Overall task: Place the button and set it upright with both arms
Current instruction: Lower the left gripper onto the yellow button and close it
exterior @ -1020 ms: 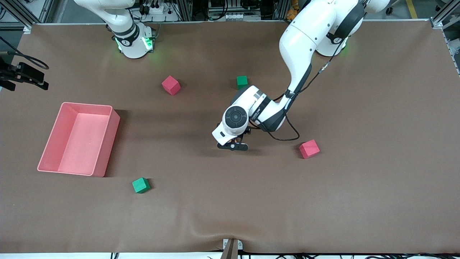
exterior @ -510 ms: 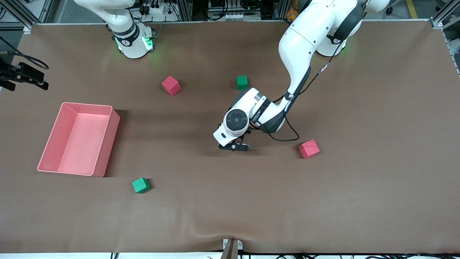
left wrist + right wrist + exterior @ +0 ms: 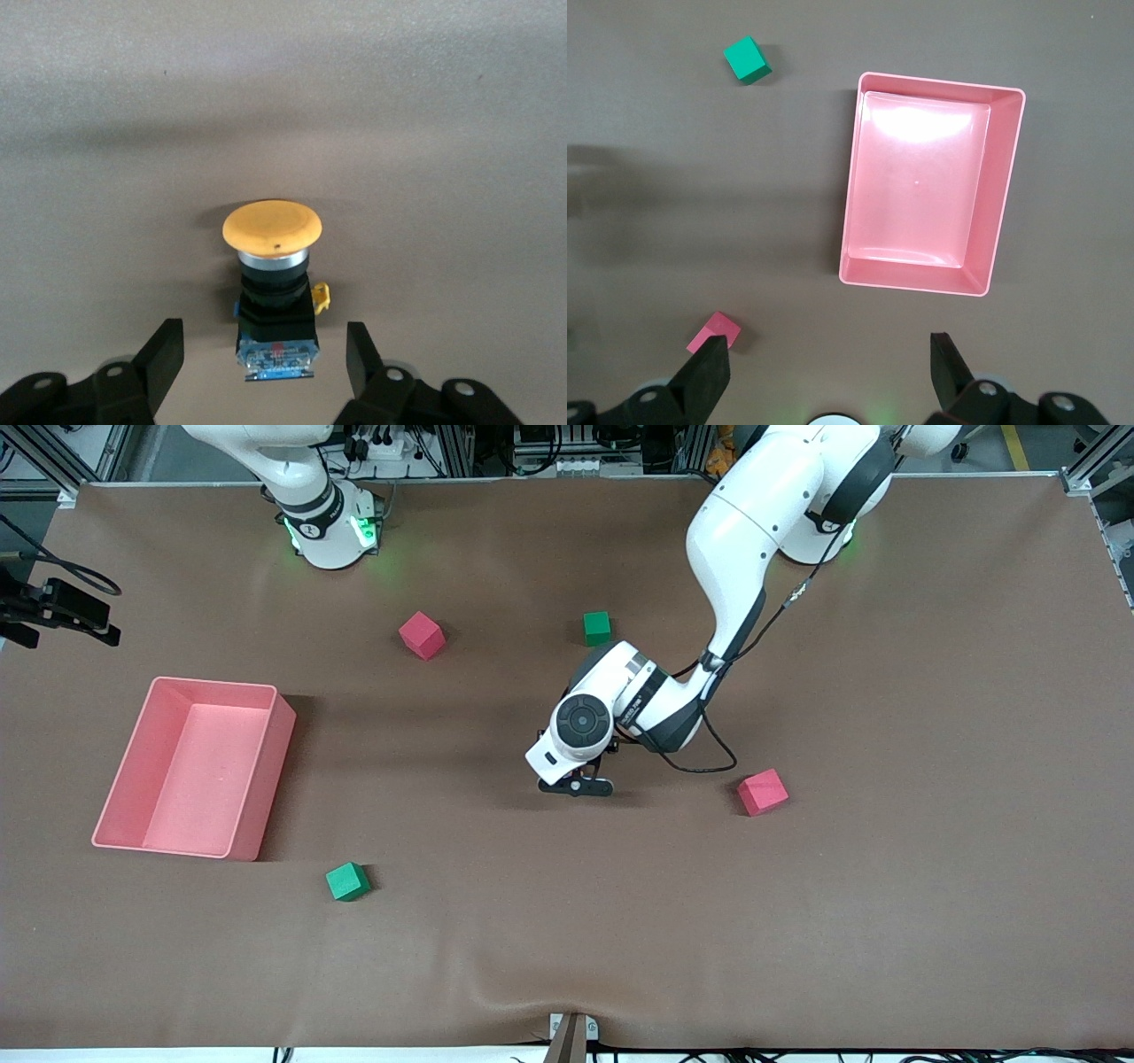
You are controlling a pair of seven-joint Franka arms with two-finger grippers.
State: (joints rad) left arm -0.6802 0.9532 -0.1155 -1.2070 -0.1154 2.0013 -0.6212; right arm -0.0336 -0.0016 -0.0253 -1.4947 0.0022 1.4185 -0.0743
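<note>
The button has a round orange cap and a black body with a clear blue base. In the left wrist view its base lies between my left gripper's fingers, with the cap pointing away from them. A gap of table shows on each side of the base, so the left gripper is open and not touching it. In the front view the left gripper is low over the middle of the table, and the hand hides the button. My right gripper is open and empty, high over the pink bin's end of the table.
A pink bin stands toward the right arm's end. Two red cubes and two green cubes lie scattered around the left hand. The right wrist view shows a green cube and a red cube.
The left hand has shifted slightly and settled low over the table. The right arm has not moved.
</note>
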